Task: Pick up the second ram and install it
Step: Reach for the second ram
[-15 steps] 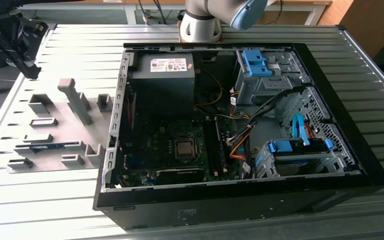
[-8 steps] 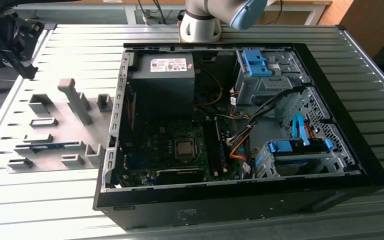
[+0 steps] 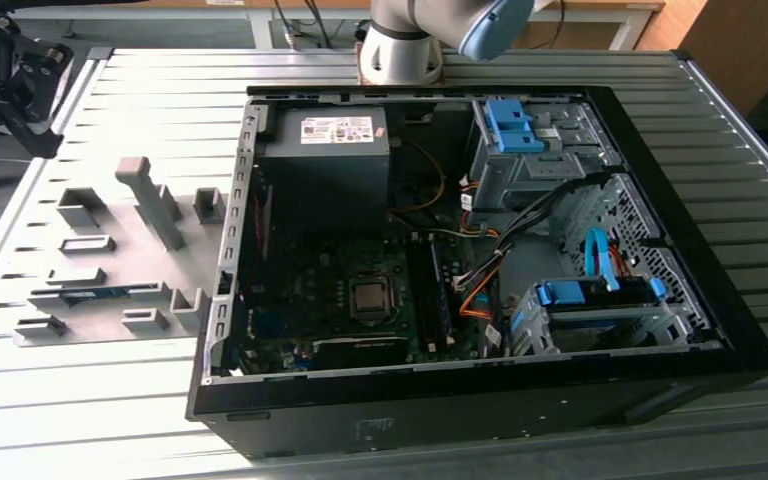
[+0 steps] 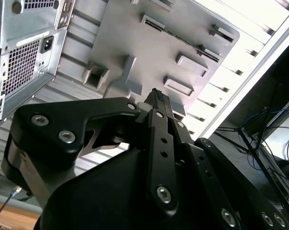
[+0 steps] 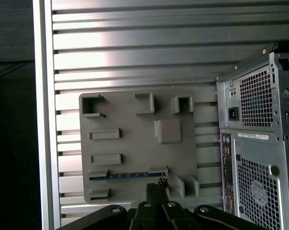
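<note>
The second ram (image 5: 127,175) is a slim blue-green stick lying edge-up between two gray holder blocks on the gray holder plate (image 5: 130,143). In the exterior view the ram (image 3: 91,294) rests near the plate's front, on that view's left. My gripper (image 5: 156,188) hangs well above the plate, its black fingertips pressed together and holding nothing. In the second wrist view the gripper (image 4: 159,97) points toward the plate (image 4: 149,52) from a distance.
An open computer case (image 3: 224,330) lies beside the plate, its motherboard (image 3: 344,300) and memory slots (image 3: 427,295) exposed, with cables and blue drive brackets on the exterior view's right. The arm's base (image 3: 398,45) stands behind the case. The slatted table's edge (image 5: 41,120) runs past the plate.
</note>
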Available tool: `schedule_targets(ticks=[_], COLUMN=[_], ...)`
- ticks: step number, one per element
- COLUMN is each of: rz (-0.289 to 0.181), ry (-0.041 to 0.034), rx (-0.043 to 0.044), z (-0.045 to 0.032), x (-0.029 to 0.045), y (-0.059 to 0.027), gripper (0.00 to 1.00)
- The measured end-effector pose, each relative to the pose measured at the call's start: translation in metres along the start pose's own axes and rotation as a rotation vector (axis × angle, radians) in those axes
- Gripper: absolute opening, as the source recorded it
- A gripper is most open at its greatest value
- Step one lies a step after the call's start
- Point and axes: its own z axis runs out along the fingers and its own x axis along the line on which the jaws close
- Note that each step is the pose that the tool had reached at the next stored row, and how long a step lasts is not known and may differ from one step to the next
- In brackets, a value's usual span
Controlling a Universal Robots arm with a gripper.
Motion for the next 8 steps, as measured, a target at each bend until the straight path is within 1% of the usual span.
schedule_targets(ticks=[3, 8], rz=[0.000, 0.000], ry=[0.0001, 0.0000], rx=[0.0001, 0.0000], z=[-0.0001, -0.0001], x=[0.0025, 0.0029], y=[-0.0002, -0.0002], gripper=[0.11, 0.11])
